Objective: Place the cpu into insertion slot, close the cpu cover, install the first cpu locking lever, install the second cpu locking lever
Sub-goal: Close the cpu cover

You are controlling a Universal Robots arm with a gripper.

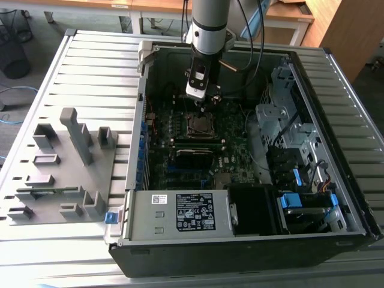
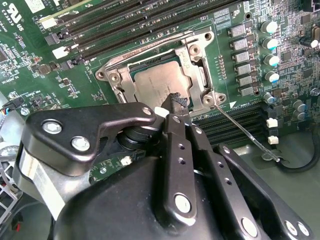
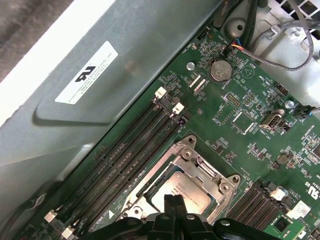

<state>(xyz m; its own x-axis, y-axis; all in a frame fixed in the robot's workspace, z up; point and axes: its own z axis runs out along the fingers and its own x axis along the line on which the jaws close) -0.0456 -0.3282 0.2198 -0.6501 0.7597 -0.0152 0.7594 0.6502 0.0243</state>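
Observation:
The cpu [image 2: 157, 82] [image 3: 182, 192], a dull silver square, lies in the insertion slot [image 1: 200, 124] on the green motherboard. The cpu cover [image 2: 192, 60] [image 3: 200, 167], a silver frame, lies flat around it. One thin wire lever [image 2: 245, 134] sticks out from the socket's corner, angled away over the board. Another lever [image 2: 150, 44] runs along the cover's far edge. My gripper [image 2: 175, 102] [image 3: 173, 201] [image 1: 201, 99] hovers just over the cpu's edge, its black fingers shut together with nothing held.
Long black memory slots [image 2: 125, 25] [image 3: 125, 150] run beside the socket, and a row of capacitors [image 2: 270, 45] lines its other side. The grey case wall [image 3: 100, 75] rises close by. In the exterior view, a power supply [image 1: 180, 210] and drive cage [image 1: 288, 120] crowd the case.

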